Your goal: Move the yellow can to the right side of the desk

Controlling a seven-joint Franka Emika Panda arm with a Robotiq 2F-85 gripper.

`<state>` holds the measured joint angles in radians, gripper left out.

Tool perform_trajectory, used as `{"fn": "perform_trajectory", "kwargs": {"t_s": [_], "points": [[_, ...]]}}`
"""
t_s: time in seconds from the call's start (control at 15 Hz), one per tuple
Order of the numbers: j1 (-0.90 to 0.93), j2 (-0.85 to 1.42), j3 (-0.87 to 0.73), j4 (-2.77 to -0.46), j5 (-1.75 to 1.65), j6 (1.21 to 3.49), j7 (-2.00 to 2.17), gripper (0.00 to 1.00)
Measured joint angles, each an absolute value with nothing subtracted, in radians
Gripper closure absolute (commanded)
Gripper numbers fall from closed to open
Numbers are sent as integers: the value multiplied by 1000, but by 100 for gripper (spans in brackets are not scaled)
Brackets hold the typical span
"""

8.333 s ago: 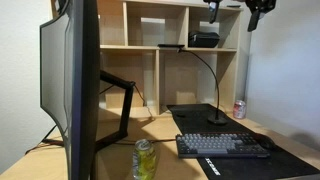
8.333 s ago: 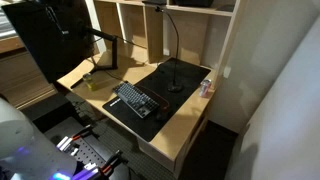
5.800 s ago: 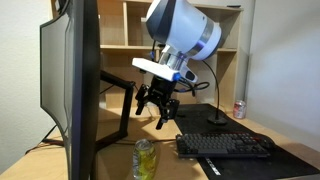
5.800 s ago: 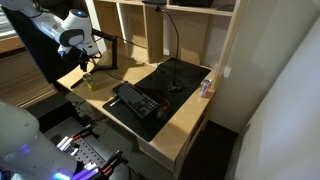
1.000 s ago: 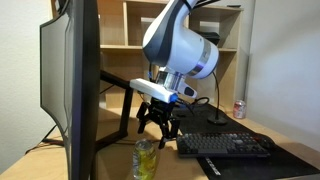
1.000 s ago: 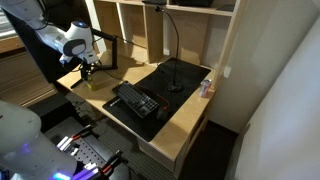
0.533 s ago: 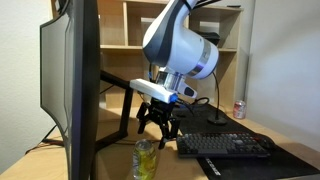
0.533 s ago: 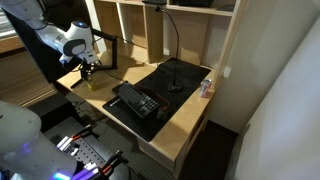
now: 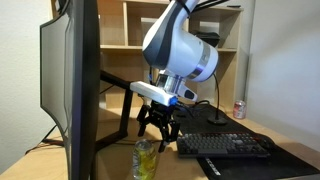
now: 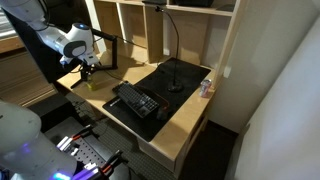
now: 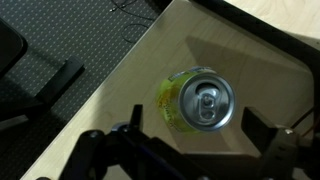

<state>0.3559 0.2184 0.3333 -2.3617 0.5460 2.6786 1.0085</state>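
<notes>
The yellow can (image 9: pixel 145 160) stands upright near the desk's (image 9: pixel 180 165) edge, close to the monitor; it also shows in an exterior view (image 10: pixel 88 83) at the desk's corner. My gripper (image 9: pixel 157 127) hangs open directly above it, fingertips just over the can's top and not touching. In the wrist view the can's silvery top (image 11: pixel 203 101) sits between the two spread fingers (image 11: pixel 262 128), slightly above their midline, with my gripper (image 11: pixel 200 128) open and empty.
A keyboard (image 9: pixel 222 146) lies on the black mat (image 10: pixel 160 85). A large monitor (image 9: pixel 72 85) stands close beside the can. A pink-and-white can (image 10: pixel 206 87) stands at the desk's far side. A lamp base (image 9: pixel 217 118) and the shelf unit (image 9: pixel 180 40) are behind.
Over several seconds the arm came in and lowered above the yellow can. In the last second the gripper dropped only slightly; the can has not moved.
</notes>
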Motion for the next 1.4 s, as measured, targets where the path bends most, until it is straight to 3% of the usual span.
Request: {"fn": "perform_trajectory", "kwargs": {"t_s": [0.53, 0.6, 0.67, 0.93, 1.4], "points": [[355, 309, 357, -2339, 716, 2752, 896, 0], [355, 316, 360, -2334, 739, 2757, 881, 25], [355, 321, 362, -2329, 758, 2758, 868, 26], [355, 328, 362, -2321, 799, 2760, 839, 54], [357, 328, 356, -2317, 797, 2746, 837, 55]]}}
